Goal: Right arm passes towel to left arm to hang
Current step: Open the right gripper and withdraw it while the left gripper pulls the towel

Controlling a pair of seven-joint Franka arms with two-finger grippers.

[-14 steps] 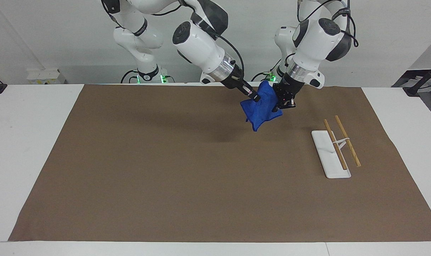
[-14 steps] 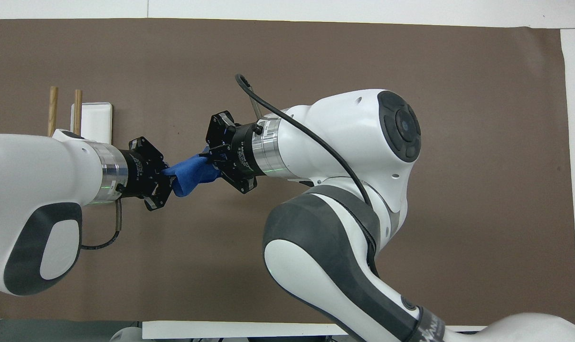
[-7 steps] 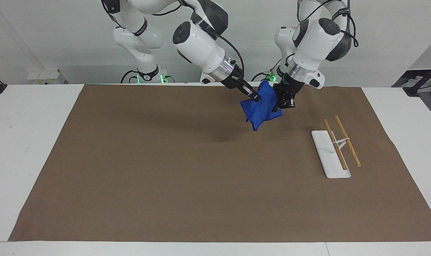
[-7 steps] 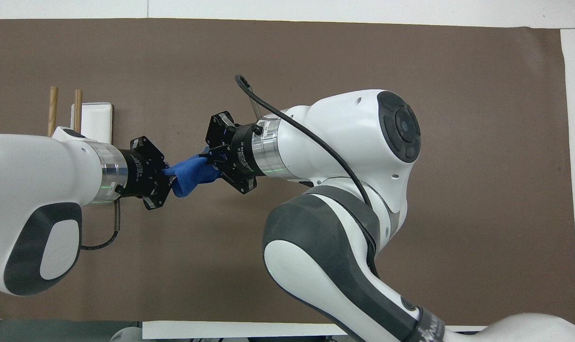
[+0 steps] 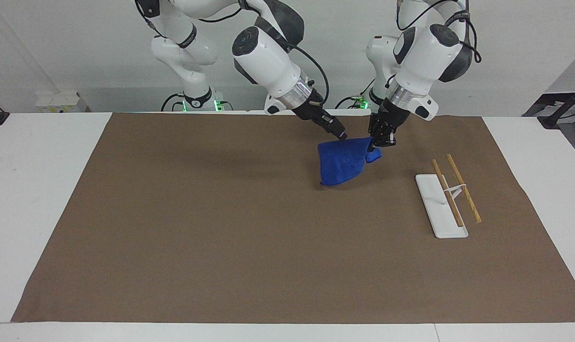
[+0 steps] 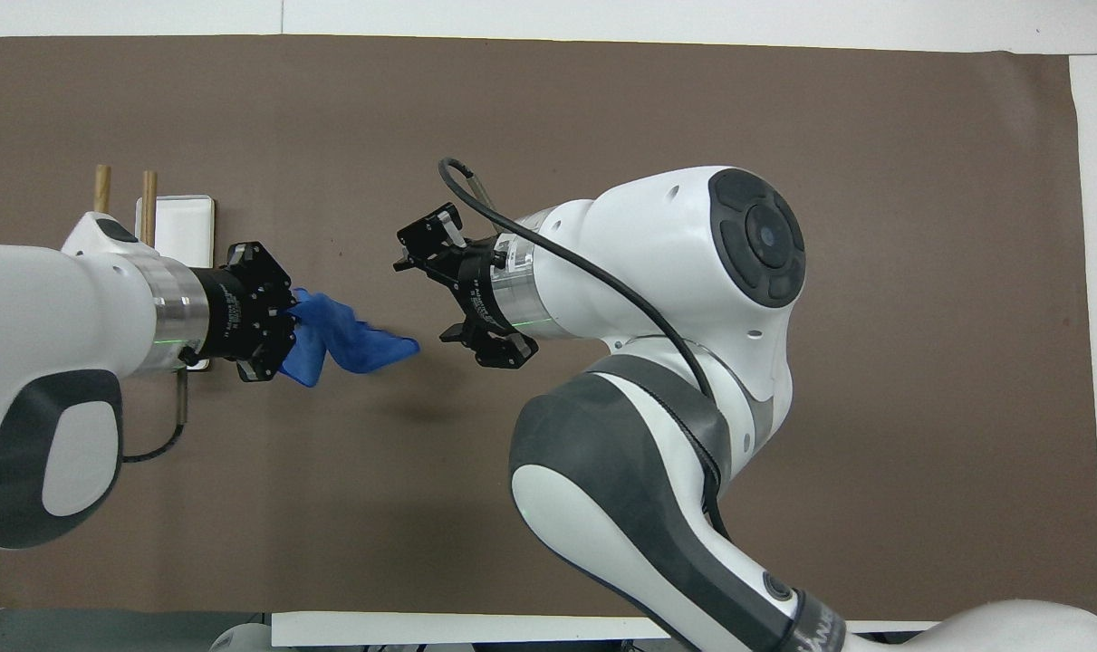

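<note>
Since the small royal-blue fuzzy microfibre towel [image 5: 339,164] hangs from one pinched corner alone, the step in hand, as I judge it, is to carry it to the rack and drape it. The slim black left end effector [image 5: 381,140] is closed on that corner, in the upper centre of the facing view, and the cloth droops below it in a soft triangular fold above the brown paper mat [image 5: 221,237] that covers the white tabletop [image 5: 40,190]. The broad black right end effector [image 5: 337,133] stands just beside the towel's upper edge with its fingers spread and nothing in them; in the overhead view a clear gap shows between it and the cloth.

To do this well, the left arm should lift enough that the trailing fold clears the mat, then bring the cloth across the two round, light wooden rods [image 5: 463,187], which lie lower in the facing view, toward the left arm's end. They sit raised on a thin white bracket above a flat white rectangular base plate [image 5: 429,194]. The microfibre looks limp and slightly grippy, so it should drape readily once over a smooth rod, though a single-corner hold may let it bunch. The right arm needs to draw clear.
</note>
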